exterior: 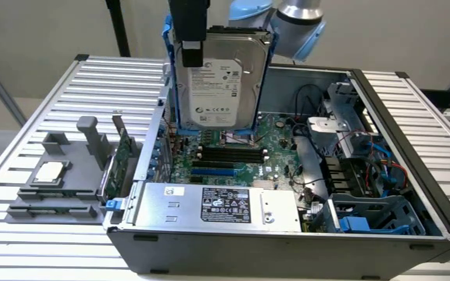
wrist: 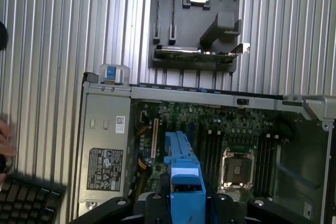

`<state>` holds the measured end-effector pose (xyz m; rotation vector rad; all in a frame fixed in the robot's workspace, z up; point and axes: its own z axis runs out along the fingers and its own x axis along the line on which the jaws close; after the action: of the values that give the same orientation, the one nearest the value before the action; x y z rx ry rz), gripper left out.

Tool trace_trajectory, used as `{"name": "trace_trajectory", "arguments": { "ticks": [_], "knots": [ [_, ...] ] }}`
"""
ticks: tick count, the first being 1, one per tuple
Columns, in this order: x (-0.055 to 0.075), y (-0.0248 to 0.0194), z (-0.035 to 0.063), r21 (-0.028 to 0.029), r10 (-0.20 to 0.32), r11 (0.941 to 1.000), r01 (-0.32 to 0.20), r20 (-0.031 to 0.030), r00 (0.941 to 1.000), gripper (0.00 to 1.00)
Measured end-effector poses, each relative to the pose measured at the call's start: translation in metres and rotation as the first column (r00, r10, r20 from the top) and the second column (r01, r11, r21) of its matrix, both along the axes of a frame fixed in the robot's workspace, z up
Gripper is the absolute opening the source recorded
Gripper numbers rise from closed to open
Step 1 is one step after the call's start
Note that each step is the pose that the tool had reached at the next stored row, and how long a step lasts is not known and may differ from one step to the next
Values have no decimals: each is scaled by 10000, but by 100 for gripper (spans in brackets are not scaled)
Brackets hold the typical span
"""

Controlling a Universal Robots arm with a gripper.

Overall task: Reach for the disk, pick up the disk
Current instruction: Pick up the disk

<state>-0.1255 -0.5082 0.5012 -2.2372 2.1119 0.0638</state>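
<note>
The arm [exterior: 299, 23] of the robot has round joints. In the exterior view one joint is of light silver-grey metal, with a smooth cylinder shape, and it carries a pale blue plastic cap on its side. A second pale blue cap is seen just beside it, toward the exterior view's left. The gripper [exterior: 190, 35] is black: a long, narrow, flat finger with straight edges and a matte surface, narrower near its lower end. In the wrist view the base of the gripper [wrist: 181, 205] is dark grey to black, with broad curved shoulders on both sides and small round screws set in them.
</note>
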Motion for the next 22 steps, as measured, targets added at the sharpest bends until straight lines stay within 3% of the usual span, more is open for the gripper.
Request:
{"name": "trace_trajectory", "arguments": {
  "ticks": [22],
  "knots": [
    [984, -351, 0, 0, 0, 10000, 0, 0, 10000, 33]
  ]
}}
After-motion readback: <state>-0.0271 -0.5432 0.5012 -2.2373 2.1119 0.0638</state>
